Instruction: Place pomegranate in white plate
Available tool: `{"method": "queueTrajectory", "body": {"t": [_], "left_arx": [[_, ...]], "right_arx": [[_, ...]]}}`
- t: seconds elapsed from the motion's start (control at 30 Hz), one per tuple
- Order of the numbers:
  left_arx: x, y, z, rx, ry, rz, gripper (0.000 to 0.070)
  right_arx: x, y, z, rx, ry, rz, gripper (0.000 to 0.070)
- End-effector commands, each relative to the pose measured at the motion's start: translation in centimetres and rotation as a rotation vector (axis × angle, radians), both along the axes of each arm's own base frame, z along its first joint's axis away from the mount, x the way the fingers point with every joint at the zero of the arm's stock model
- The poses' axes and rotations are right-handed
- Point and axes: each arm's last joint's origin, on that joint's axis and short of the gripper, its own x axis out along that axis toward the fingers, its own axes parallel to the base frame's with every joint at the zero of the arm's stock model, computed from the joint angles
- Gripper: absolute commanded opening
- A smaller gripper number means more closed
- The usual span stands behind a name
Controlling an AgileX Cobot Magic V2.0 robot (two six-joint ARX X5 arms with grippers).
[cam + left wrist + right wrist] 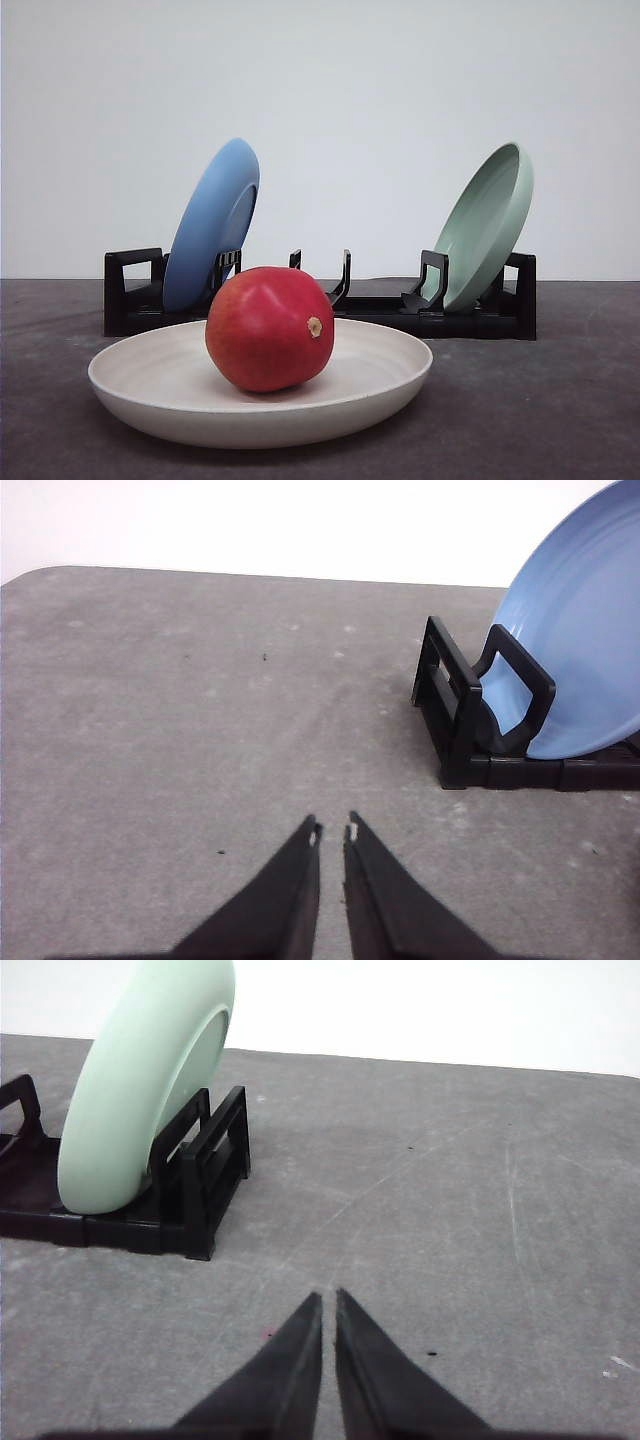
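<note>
From my front camera, the nearest thing is the white plate (150,395), sitting flat on the grey table (540,400). The pomegranate (270,327) rests inside it, at about the plate's middle, with its tan stem nub turned toward the right side of the view. Nothing is touching the fruit; it sits on the plate floor on its own.

Just behind the plate runs a black dish rack (130,295), lying across the table. A blue plate (212,222) stands on edge in the rack's left end, leaning right at the top. A pale green plate (487,225) stands in the right end, also tilted to the right. The middle slots between them hold nothing.

On my left wrist camera, the left gripper (332,830) hovers over bare table with its two black fingers pinched nearly together and nothing between them; the rack's end and the blue plate lie beyond it, off to one side. On my right wrist camera, the right gripper (328,1295) is likewise clenched on nothing above the table, with the green plate and its rack end farther on.
</note>
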Motion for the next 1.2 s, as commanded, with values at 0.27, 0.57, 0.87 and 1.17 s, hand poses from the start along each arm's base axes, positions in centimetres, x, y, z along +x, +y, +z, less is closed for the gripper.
{"method": "queueTrajectory", "body": {"t": [0.27,0.57,0.87,1.17], "left_arx": [[0.04,0.0,-0.37,0.0,0.012,0.0,0.0026],[0.04,0.0,-0.37,0.0,0.012,0.0,0.0026],[0.04,0.0,-0.37,0.0,0.012,0.0,0.0026],[0.04,0.0,-0.37,0.0,0.012,0.0,0.0026]], "right_arx": [[0.03,0.0,-0.04,0.01,-0.006,-0.002,0.002],[0.03,0.0,-0.04,0.01,-0.006,-0.002,0.002],[0.03,0.0,-0.04,0.01,-0.006,-0.002,0.0021],[0.03,0.0,-0.04,0.01,-0.006,-0.002,0.002]]}}
